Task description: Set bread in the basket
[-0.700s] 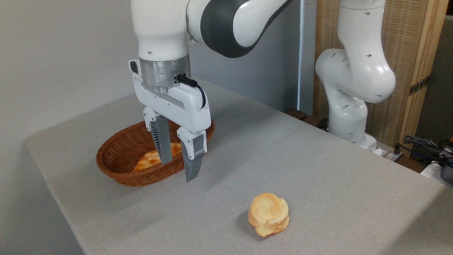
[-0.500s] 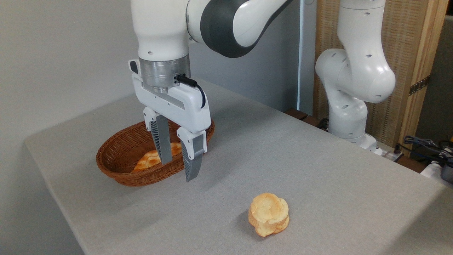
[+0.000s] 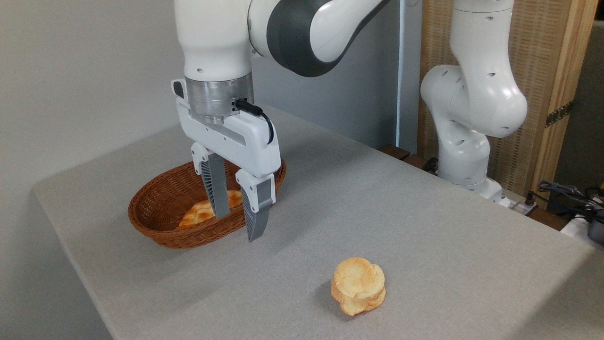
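- Golden-yellow bread [image 3: 358, 285] sits alone on the grey worktop [image 3: 424, 226] nearest the camera; likely light and soft, best pinched across its sides.
- Well apart, up-left, the gripper [image 3: 236, 225] hangs empty, jaws parted, at the wicker basket [image 3: 155, 222], which holds a loaf [image 3: 200, 212].

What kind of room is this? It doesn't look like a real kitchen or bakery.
Most likely a robotics lab or test room. A white robot arm is mounted beside a plain grey cloth-covered table, loose cables lie at the right edge, and the only food is a bun and a loaf in a wicker basket.
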Tool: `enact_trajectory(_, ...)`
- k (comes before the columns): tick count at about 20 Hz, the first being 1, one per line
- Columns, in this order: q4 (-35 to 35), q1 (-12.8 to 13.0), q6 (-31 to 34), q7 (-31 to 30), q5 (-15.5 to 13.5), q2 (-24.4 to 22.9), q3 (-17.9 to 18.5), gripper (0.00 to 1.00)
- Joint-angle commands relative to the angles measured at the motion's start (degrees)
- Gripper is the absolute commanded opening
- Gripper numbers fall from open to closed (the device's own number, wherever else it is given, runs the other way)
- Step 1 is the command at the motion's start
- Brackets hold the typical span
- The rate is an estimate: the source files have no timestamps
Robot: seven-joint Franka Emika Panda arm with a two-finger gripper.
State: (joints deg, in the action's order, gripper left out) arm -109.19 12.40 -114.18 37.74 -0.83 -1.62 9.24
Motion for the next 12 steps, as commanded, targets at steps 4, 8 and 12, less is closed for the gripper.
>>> enact_trajectory(4, -0.2, 0.3, 0.3, 0.7, 0.6, -0.6, 0.5, 1.00)
enact_trajectory(8, -0.2, 0.3, 0.4, 0.8, 0.6, -0.6, 0.5, 1.00)
enact_trajectory(12, -0.2, 0.3, 0.5, 0.8, 0.6, -0.7, 0.5, 1.00)
